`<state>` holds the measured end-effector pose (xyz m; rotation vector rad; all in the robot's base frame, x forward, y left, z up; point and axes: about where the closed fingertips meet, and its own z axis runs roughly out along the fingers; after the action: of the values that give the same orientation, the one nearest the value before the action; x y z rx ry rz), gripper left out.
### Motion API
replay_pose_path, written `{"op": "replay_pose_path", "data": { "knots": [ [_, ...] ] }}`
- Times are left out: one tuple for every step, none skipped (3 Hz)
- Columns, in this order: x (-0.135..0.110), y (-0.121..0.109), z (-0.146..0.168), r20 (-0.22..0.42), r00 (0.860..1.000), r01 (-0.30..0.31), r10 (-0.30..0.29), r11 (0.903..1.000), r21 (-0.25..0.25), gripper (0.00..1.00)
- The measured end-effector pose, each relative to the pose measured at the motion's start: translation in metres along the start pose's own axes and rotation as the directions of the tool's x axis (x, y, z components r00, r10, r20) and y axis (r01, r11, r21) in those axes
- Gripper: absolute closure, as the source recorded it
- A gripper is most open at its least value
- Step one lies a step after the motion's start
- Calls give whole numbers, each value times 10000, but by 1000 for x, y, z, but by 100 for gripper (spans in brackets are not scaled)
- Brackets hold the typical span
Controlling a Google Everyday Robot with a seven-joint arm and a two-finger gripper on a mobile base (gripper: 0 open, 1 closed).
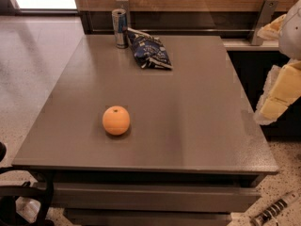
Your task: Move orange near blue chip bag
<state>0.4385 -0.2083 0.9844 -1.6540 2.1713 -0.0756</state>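
Note:
The orange (116, 120) sits on the grey table (197, 126), in its front left part, stem dimple up. The blue chip bag (149, 51) lies crumpled at the table's back, well behind the orange. My gripper (278, 94) shows as a cream-yellow shape at the right edge of the view, off the table's right side and above the floor. It is far from both the orange and the bag and holds nothing that I can see.
A slim silver-blue drink can (120, 28) stands upright just left of the bag at the table's back edge. A wood-panelled wall with metal brackets (261, 14) runs behind. Speckled floor lies to the left and front.

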Motion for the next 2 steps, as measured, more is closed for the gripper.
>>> {"op": "replay_pose_path", "data": {
  "knots": [
    [-10, 5, 12, 1396, 9878, -689, 692, 9976, -65, 0],
    [-34, 13, 39, 3072, 9429, -1226, 1286, 9917, -388, 0]
  ]
}}
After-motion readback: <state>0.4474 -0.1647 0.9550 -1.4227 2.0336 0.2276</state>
